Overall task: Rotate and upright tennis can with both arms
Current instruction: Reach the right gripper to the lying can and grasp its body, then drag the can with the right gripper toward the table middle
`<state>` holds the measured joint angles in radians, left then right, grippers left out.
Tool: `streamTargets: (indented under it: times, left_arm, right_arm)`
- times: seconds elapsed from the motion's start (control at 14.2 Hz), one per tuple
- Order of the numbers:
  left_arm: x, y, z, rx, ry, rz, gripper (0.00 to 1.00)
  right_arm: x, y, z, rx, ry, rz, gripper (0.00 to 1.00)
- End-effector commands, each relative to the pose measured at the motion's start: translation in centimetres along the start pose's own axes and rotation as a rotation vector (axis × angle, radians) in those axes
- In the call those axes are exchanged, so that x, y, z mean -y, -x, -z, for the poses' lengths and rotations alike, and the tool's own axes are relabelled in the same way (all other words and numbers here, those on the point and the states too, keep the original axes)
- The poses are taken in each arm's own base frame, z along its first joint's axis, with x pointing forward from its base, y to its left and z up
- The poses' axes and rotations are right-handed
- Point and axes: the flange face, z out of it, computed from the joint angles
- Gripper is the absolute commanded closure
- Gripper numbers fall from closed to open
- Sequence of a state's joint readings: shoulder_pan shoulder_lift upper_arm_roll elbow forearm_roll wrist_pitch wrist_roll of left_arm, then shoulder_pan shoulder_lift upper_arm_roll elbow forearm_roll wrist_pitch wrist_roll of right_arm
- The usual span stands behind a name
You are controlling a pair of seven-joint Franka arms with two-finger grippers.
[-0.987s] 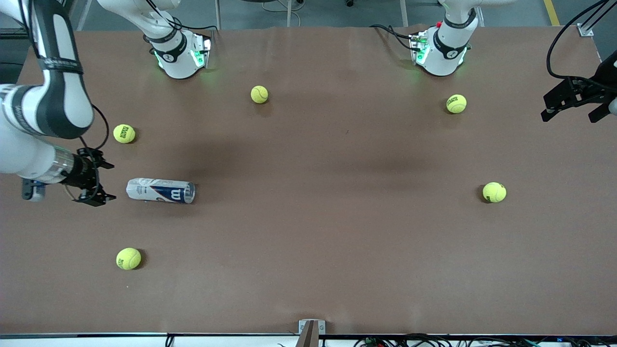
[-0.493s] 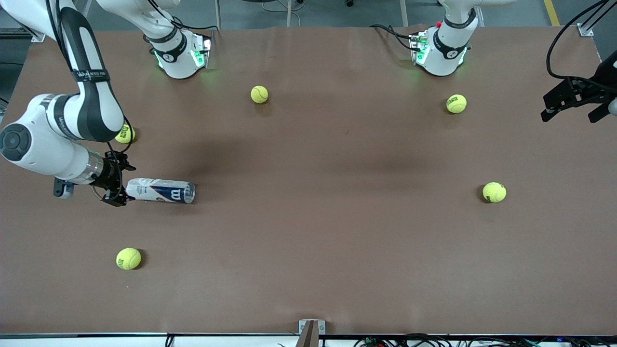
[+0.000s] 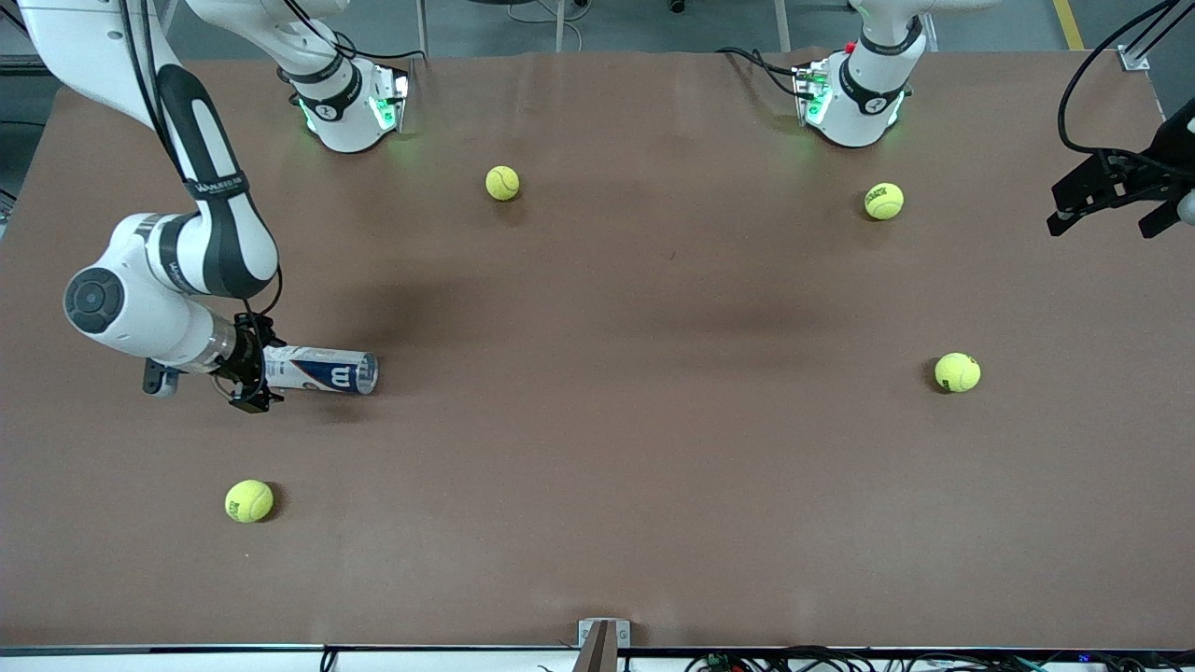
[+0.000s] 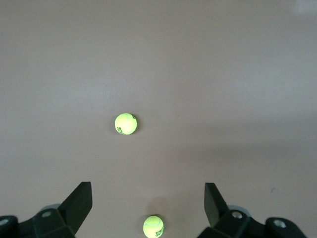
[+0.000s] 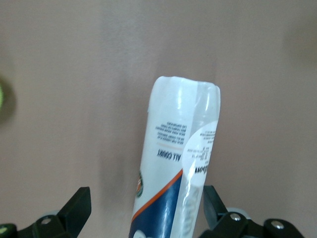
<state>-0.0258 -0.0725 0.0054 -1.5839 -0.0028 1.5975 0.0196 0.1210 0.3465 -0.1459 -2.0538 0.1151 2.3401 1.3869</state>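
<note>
A: Item: tennis can (image 3: 319,370)?
B: Lying on the counter (image 3: 597,467), right arm's end. My right gripper (image 3: 254,370) spread above its end; left gripper (image 3: 1111,201) spread, waiting. Light, slick, crushable, I'd judge; grip the stiff rim.

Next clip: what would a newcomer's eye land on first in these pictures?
The right gripper, at the right arm's end of the table, has its open fingers above one end of the clear plastic tennis can with the white and navy label, which lies on its side on the brown table. Yellow-green tennis balls lie scattered about, one nearer the front camera than the can. The left gripper waits open over the left arm's end.
</note>
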Motion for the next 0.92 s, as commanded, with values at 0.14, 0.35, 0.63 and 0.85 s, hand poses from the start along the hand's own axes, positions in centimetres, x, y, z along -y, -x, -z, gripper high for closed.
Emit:
streamTargets:
  times: [0.14,0.35,0.63,0.85]
  left_arm:
    - [0.2,0.1,0.0,-0.002,-0.018,-0.022,0.00]
    - [0.3,0.1,0.1,-0.004,-0.018,-0.020,0.00]
    - [0.2,0.1,0.0,-0.002,-0.018,-0.022,0.00]
    - [0.2,0.1,0.1,-0.004,-0.018,-0.022,0.00]
  right_arm:
    - [-1.2,0.2,-2.5,-0.008,-0.003,-0.047,0.00]
    - [-1.8,0.2,-3.6,-0.015,-0.021,-0.052,0.00]
    - [-1.8,0.2,-4.8,-0.021,-0.027,-0.090,0.00]
    - [-1.7,1.6,-5.8,-0.026,-0.028,-0.097,0.00]
